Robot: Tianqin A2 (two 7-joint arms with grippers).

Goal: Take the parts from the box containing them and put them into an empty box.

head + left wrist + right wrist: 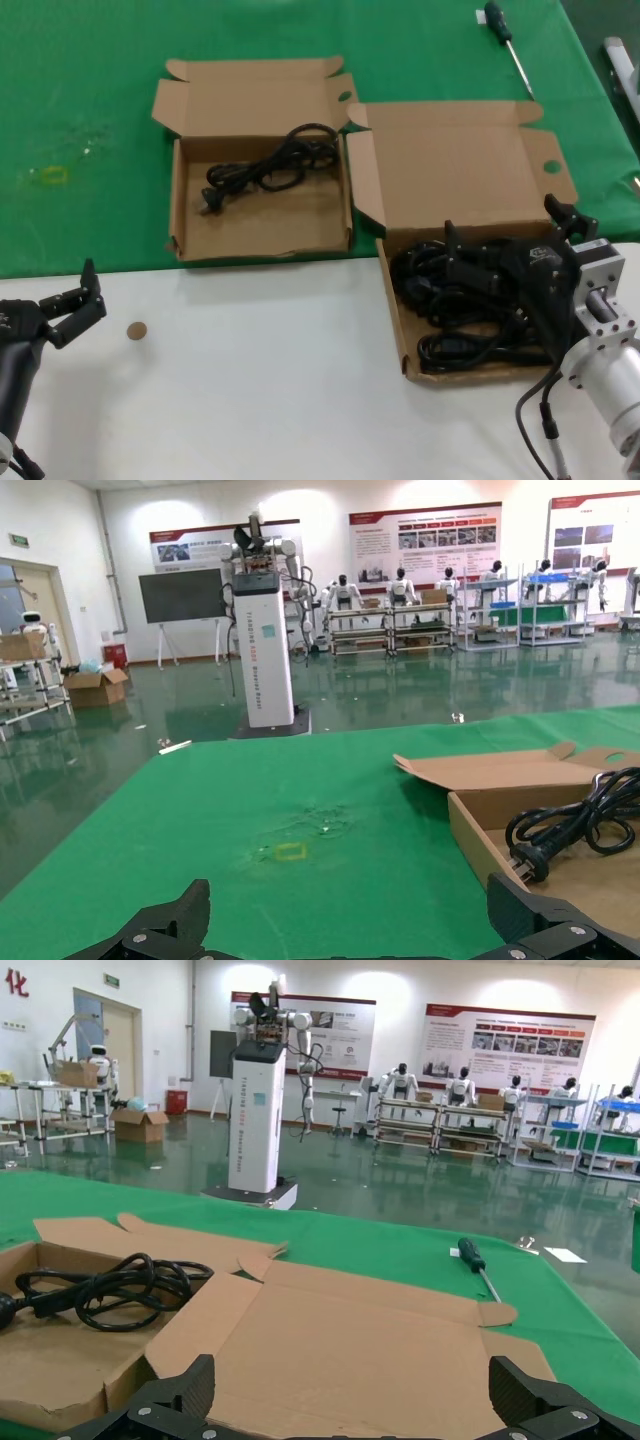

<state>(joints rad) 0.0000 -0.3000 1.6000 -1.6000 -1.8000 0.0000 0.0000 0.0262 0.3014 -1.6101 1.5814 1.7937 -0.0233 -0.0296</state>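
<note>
— Green cloth covers the far table, right?
— Yes. Only the smaller box sits on it, the larger one mostly on the white table: the smaller box holds one cable; the larger box holds coiled cables.
— Grippers?
— The right gripper, fingers spread wide, is down among those cables. The left gripper waits near the white table's edge, also wide.

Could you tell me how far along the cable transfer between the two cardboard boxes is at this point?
One power cable already lies in the smaller box. The right gripper is open over the pile of cables in the larger box, not yet gripping one. That pile remains to be moved. The left gripper waits open over the white table.
</note>
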